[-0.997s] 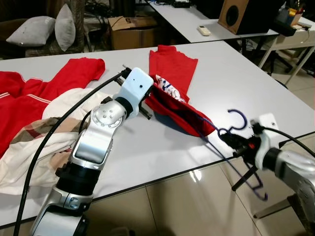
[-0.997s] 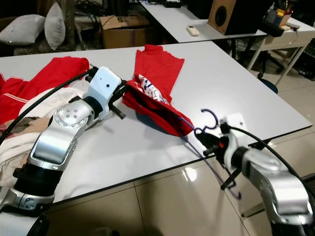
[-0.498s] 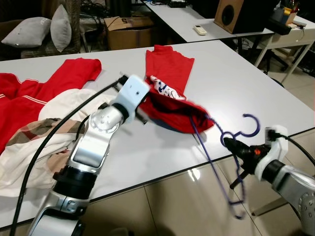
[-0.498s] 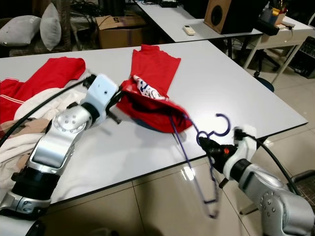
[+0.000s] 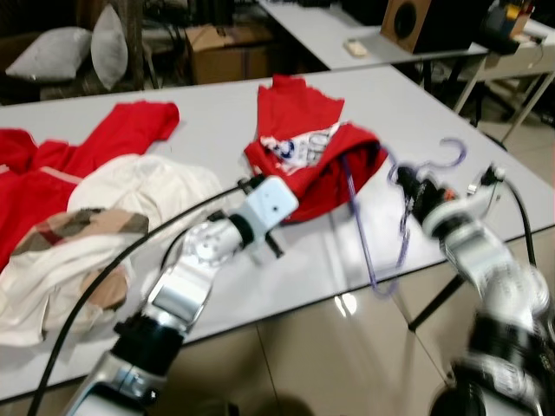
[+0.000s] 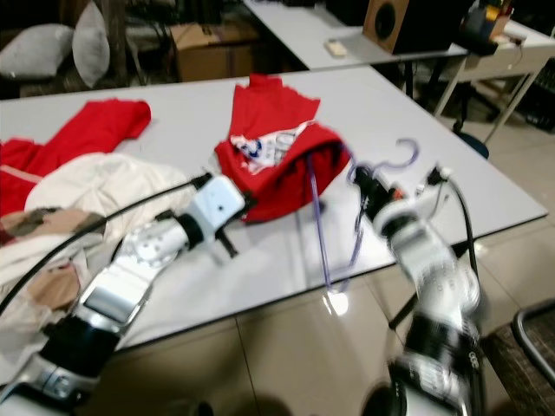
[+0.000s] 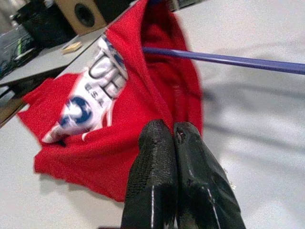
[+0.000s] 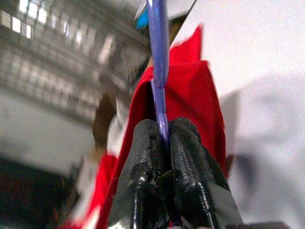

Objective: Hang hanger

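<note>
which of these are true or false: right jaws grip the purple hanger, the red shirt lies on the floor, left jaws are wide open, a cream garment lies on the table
1. The right gripper has its jaws shut on the purple hanger. True.
2. The red shirt lies on the floor. False: it lies on the white table.
3. The left gripper has its jaws wide open. False: they are shut together, holding the edge of the red shirt.
4. A cream garment lies on the table. True.
</note>
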Motion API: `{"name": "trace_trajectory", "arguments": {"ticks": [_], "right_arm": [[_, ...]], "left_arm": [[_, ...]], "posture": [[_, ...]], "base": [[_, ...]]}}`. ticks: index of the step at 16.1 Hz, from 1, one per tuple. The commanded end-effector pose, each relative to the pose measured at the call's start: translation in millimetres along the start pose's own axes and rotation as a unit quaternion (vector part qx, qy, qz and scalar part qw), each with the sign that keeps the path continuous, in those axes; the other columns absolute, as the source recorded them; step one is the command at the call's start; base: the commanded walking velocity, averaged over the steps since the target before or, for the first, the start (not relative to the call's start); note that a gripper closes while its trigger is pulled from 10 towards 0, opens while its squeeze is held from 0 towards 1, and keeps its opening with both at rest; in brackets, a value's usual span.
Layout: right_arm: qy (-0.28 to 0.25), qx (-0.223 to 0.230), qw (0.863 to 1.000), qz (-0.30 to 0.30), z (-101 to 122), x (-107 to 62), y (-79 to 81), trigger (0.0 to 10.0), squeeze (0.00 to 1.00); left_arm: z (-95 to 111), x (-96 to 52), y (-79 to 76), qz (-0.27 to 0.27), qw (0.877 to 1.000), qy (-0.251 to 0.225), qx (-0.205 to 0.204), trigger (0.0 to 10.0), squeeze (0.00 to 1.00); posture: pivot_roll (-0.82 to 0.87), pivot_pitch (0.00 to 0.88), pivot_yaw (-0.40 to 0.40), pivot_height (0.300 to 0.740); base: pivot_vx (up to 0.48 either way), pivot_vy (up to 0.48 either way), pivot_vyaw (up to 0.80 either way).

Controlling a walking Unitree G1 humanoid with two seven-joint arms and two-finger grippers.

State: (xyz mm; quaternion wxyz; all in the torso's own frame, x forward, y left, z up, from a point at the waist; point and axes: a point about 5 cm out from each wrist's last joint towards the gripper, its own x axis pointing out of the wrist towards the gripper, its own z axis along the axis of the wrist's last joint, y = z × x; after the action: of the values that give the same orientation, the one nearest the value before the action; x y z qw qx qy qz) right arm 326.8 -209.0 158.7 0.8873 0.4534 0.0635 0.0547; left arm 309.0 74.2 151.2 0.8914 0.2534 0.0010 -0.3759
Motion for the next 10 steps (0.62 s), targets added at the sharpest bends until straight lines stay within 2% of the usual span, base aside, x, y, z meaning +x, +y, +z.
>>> {"name": "trace_trajectory", "arguments": {"ticks": [1, 2, 3, 5, 8, 9, 10], "right_arm": [[-0.033, 0.031, 0.999, -0.018, 6.6, 1.3, -7.2, 10.0, 0.0], [-0.053, 0.082, 0.995, -0.008, 10.2, 12.0, -3.4, 10.0, 0.0], [-0.057, 0.086, 0.995, -0.005, 10.8, 17.3, -0.2, 10.0, 0.0], [-0.07, 0.099, 0.993, -0.001, 12.5, 25.8, 2.8, 10.0, 0.0], [-0.083, 0.132, 0.988, 0.009, 14.2, 34.6, 6.8, 10.0, 0.0], [-0.084, 0.132, 0.987, 0.023, 13.2, 40.2, 14.3, 10.0, 0.0], [-0.084, 0.133, 0.987, 0.026, 12.4, 41.7, 16.4, 10.0, 0.0]], "left_arm": [[4.6, -0.3, -4.4, -0.018, 1.0, -0.014, 0.006, 2.0, 0.0], [3.1, -2.0, -8.5, -0.038, 0.999, -0.013, 0.008, 1.8, 0.0], [2.8, -3.7, -10.0, -0.049, 0.999, -0.014, 0.006, 1.6, 0.0], [7.7, -6.4, -11.7, -0.07, 0.997, -0.029, -0.013, 0.0, 0.0], [12.9, -10.7, -16.6, -0.106, 0.993, -0.043, -0.001, 0.0, 0.0], [15.9, -12.8, -20.9, -0.121, 0.991, -0.05, 0.014, 0.0, 0.0], [18.8, -13.0, -21.9, -0.122, 0.991, -0.059, 0.01, 0.0, 0.0]], "posture": [[-0.05, 0.0, -0.016, 0.74], [-0.05, 0.0, -0.016, 0.74], [-0.05, 0.0, -0.017, 0.74], [-0.05, 0.0, -0.021, 0.74], [-0.04, 0.0, -0.03, 0.74], [-0.04, 0.0, -0.033, 0.74], [-0.04, 0.0, -0.034, 0.74]], "base": [[0.0, 0.0, 0.0], [0.0, 0.0, 0.0], [0.0, 0.0, 0.0], [0.0, 0.0, 0.0], [0.0, 0.0, 0.0], [0.0, 0.0, 0.0], [0.0, 0.0, 0.0]]}}
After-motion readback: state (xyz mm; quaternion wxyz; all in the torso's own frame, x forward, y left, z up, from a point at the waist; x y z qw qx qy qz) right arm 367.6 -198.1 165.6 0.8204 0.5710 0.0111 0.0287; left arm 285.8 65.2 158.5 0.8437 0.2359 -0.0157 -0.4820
